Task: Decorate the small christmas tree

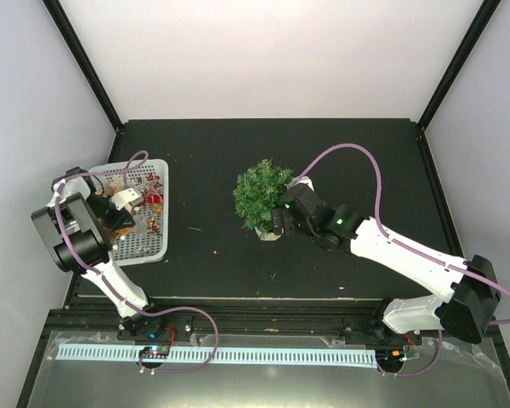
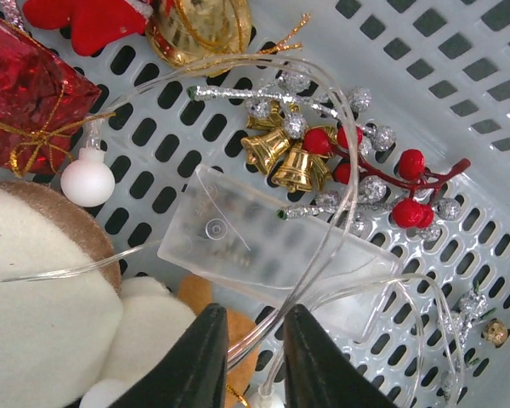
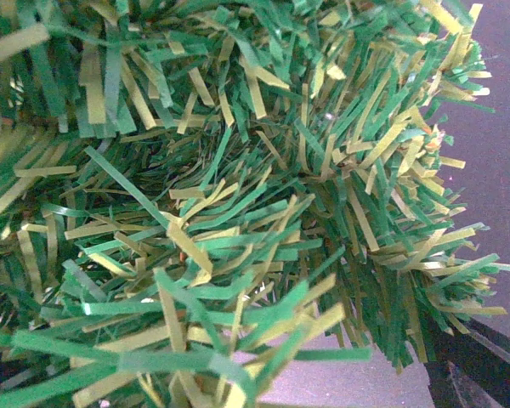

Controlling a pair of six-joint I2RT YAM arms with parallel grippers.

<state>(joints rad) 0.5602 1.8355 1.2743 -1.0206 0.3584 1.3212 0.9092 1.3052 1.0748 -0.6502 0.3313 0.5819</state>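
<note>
The small christmas tree [image 1: 262, 195] stands mid-table in its cream-white pot [image 1: 267, 234]. Its green and yellow needles [image 3: 238, 195] fill the right wrist view and hide most of my right fingers. My right gripper [image 1: 280, 219] is pressed against the tree's right side, just above the pot. My left gripper [image 1: 121, 206] is down inside the white perforated basket [image 1: 159, 248]. Its jaws [image 2: 259, 361] stand a narrow gap apart around the clear wires [image 2: 263, 336] of a light string, just short of its clear battery box [image 2: 263, 246].
The basket [image 2: 467, 76] also holds gold bells [image 2: 285, 157], a red berry sprig [image 2: 408, 183], a red gift box [image 2: 25, 93], a white bulb [image 2: 87, 181], a gold bell ornament [image 2: 200, 25] and a cream and brown plush [image 2: 42, 289]. Small crumbs [image 1: 216, 252] lie on the black table.
</note>
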